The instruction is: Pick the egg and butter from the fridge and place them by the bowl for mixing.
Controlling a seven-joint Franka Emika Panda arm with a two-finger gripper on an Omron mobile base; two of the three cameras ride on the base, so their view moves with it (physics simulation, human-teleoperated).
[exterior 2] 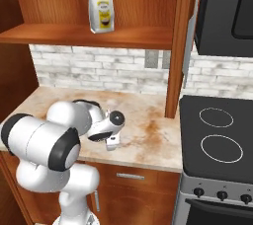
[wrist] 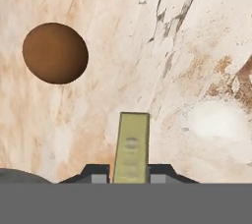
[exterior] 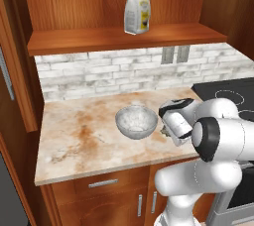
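The butter (wrist: pixel 132 144), a thin pale-yellow stick, stands between the two dark finger tips of my gripper (wrist: pixel 130 174), which is shut on it. Past it, up and to the left in the hand view, the brown egg (wrist: pixel 55 53) lies on the marbled counter (wrist: pixel 197 46). In the left base view my gripper (exterior: pixel 166 132) hangs low over the counter just right of the clear glassy bowl (exterior: pixel 136 121). In the right base view my gripper (exterior 2: pixel 112 145) points down at the counter, and the arm hides the bowl. I cannot tell whether the dark grey panel (exterior: pixel 7 195) at the lower left edge is the fridge.
A white and yellow paper bag (exterior: pixel 137 12) stands on the wooden shelf above the counter. A black stove top (exterior 2: pixel 217 130) adjoins the counter on the right, past a wooden post (exterior 2: pixel 175 46). A brick backsplash (exterior: pixel 124 74) closes the back.
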